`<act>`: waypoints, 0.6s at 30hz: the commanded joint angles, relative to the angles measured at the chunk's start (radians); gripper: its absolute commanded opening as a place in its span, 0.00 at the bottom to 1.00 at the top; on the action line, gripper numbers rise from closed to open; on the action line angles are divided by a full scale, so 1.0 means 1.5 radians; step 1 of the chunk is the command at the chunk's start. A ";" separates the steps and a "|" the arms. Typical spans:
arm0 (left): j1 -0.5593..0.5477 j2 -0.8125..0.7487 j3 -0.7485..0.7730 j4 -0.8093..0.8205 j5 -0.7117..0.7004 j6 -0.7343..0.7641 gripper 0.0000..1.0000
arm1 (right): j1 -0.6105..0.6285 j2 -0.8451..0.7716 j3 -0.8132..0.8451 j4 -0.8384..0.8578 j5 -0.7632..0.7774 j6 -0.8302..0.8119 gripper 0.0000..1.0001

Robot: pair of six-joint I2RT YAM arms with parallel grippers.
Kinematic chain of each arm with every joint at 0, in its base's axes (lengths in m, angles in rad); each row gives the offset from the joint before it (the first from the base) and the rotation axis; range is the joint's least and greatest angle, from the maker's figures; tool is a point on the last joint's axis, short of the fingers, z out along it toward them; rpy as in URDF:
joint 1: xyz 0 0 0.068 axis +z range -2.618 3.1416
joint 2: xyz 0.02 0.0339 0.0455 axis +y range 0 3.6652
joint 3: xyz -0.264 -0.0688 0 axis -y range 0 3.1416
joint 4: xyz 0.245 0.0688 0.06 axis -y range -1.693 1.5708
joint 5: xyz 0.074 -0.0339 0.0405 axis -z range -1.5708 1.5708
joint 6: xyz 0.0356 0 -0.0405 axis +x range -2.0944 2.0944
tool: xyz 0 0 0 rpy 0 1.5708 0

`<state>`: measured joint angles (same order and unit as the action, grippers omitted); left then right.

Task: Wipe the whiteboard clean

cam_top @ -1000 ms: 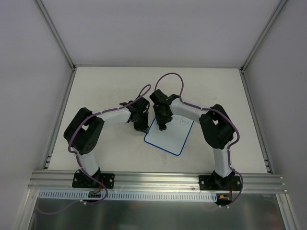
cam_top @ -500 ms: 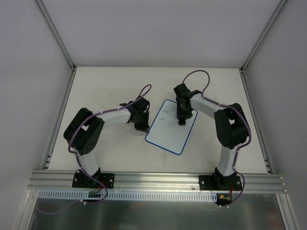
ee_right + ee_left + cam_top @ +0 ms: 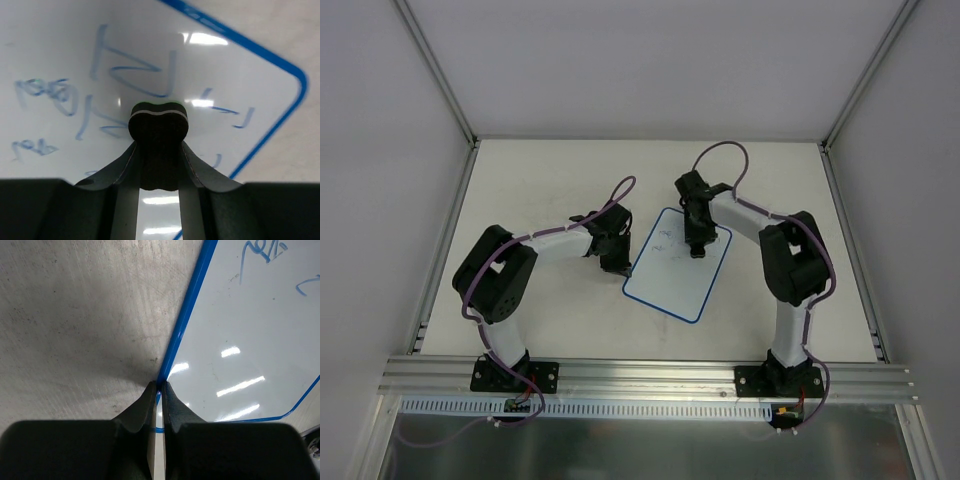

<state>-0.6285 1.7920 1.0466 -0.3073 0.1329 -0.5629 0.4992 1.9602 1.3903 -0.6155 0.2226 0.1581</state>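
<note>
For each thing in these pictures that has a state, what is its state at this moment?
whiteboard: lying flat on the table, blue marks not yet wiped.
left gripper: shut, tips at the board's blue rim.
right gripper: shut on the eraser.
eraser: clamped between the fingers, over the blue marks.

Whiteboard (image 3: 672, 285): glossy white face, thin blue rim, faint blue handwritten marks; eraser (image 3: 158, 125): black with a thin pale-green stripe; table (image 3: 540, 180): off-white, mottled grey up close; arm cables (image 3: 722, 146): purple.
</note>
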 commanded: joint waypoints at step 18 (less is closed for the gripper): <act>0.002 0.063 -0.051 -0.105 -0.077 0.016 0.00 | 0.041 -0.049 -0.160 0.154 -0.084 0.054 0.00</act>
<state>-0.6281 1.7920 1.0473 -0.3088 0.1337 -0.5648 0.6682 1.9121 1.2602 -0.3149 0.0467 0.1982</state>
